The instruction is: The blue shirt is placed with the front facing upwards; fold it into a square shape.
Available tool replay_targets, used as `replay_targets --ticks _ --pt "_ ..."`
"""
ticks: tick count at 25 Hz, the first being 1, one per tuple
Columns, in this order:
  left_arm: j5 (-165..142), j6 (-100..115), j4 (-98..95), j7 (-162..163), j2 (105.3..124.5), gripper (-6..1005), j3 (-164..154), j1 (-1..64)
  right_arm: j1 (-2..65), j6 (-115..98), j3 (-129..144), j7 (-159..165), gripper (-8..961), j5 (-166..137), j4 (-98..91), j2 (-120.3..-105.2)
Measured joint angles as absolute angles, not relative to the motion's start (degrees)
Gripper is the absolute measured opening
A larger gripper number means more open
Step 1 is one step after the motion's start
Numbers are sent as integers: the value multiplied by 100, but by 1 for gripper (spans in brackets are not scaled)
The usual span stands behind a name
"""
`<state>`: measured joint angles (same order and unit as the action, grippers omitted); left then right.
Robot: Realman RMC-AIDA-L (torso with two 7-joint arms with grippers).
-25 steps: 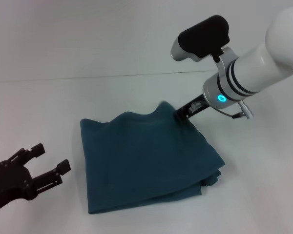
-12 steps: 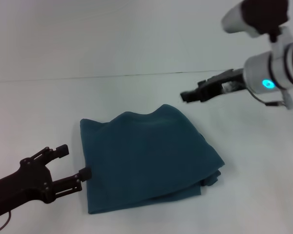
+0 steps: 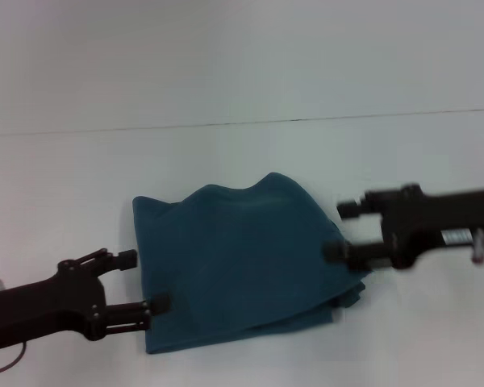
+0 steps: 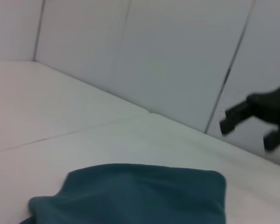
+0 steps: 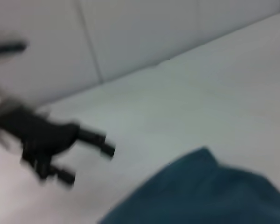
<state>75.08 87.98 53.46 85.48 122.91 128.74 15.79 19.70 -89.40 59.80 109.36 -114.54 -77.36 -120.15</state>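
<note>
The folded blue shirt (image 3: 246, 262) lies mid-bench (image 3: 64, 185), flanked by the released left pincer (image 3: 143, 281) and released right pincer (image 3: 340, 230).

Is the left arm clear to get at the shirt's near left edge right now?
Probably yes. The left end effector is open and sits right at the shirt's left edge, low over the table, with nothing between them. The right end effector is open at the opposite edge, out of its way.
</note>
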Motion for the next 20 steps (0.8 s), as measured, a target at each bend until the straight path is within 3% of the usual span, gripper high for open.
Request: replay_targets --ticks 10,20 --pt "6923 8787 5308 9034 12303 963 12909 2188 1724 -8565 6245 9996 800 -11927 -7675 -12035" --pt "6519 8646 5338 9274 12364 961 12894 2350 1612 -8302 6446 9868 807 -11845 -7595 -12040"
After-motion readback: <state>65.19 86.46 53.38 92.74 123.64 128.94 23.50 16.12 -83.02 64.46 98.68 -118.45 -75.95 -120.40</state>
